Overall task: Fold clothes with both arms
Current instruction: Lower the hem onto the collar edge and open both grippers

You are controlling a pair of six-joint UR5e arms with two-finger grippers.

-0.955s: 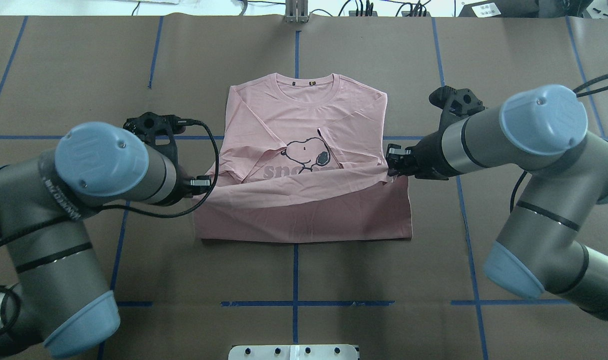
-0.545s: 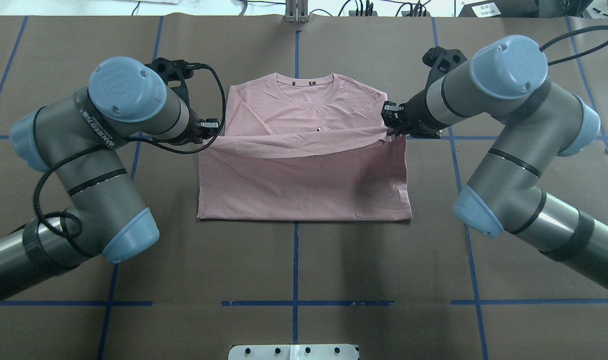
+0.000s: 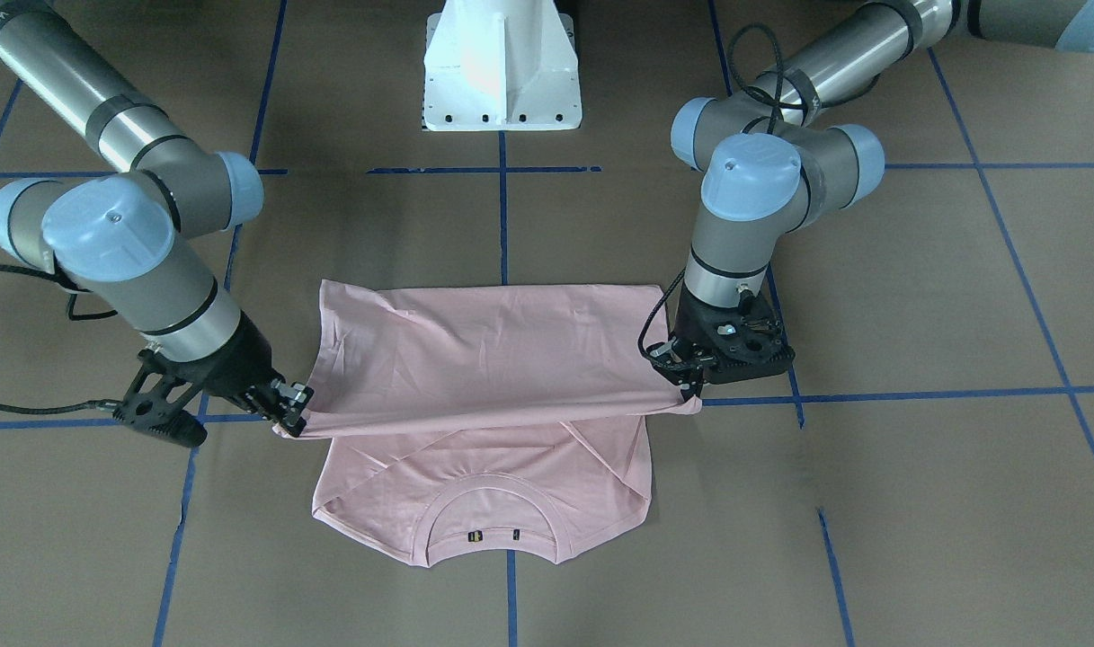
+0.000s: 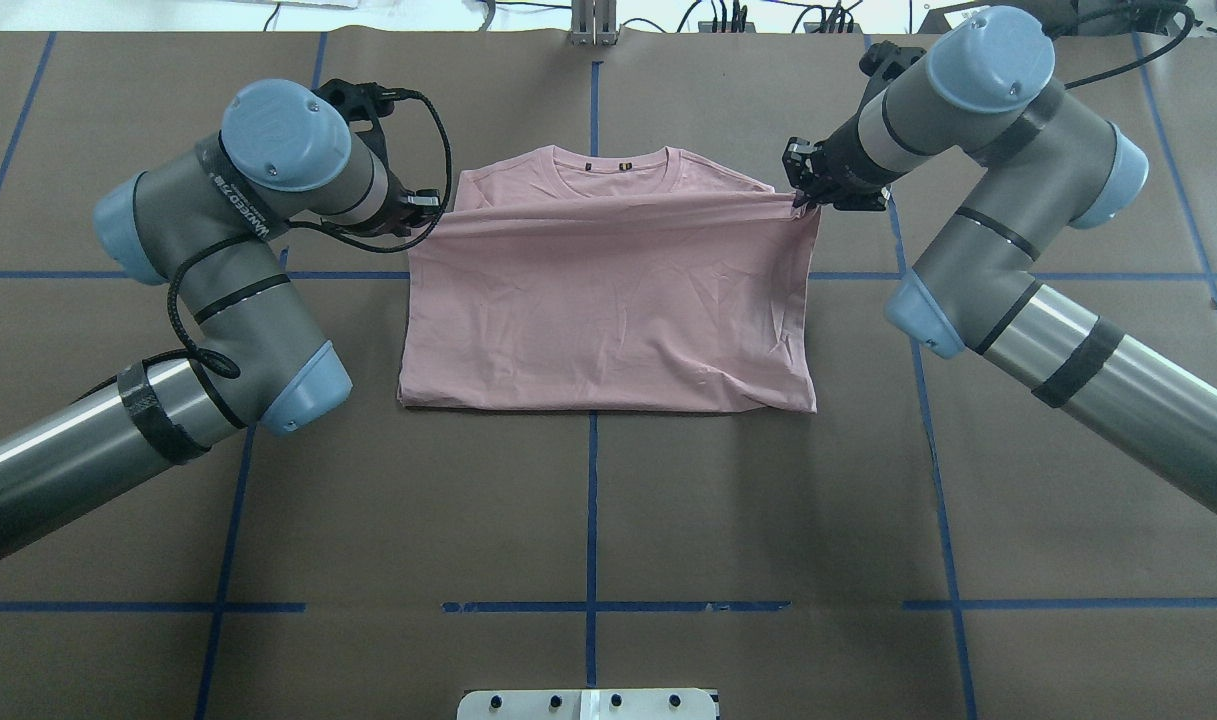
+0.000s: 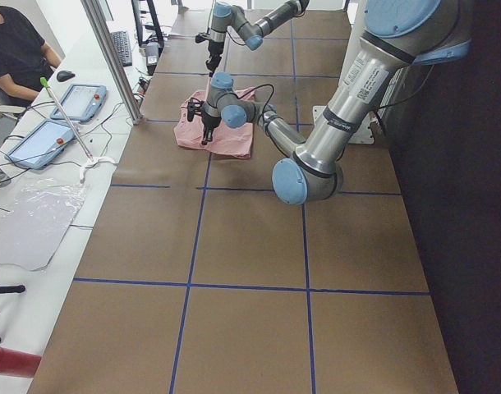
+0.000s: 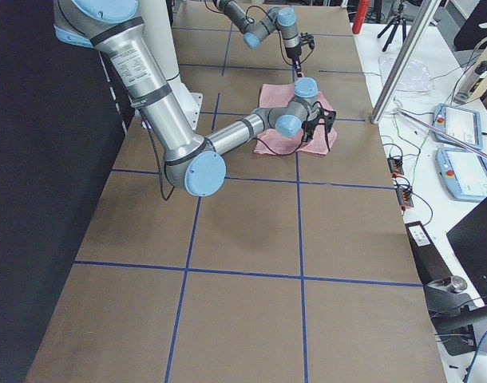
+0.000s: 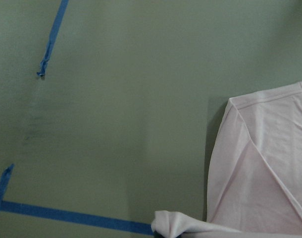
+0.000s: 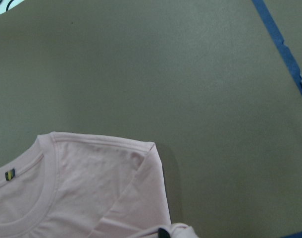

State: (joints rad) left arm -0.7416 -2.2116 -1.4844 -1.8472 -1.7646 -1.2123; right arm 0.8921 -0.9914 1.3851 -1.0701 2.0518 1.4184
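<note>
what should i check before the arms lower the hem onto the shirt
1. Left gripper pinching its hem corner: ok.
2. Right gripper pinching the other corner: ok.
3. Hem taut and roughly level between them: ok.
4. Hem carried up to the collar: not ok, the collar and shoulders show past it.
5. Crease straight along the near edge of the shirt: ok.
6. Layer under the fold lying flat: cannot tell, it is hidden.
</note>
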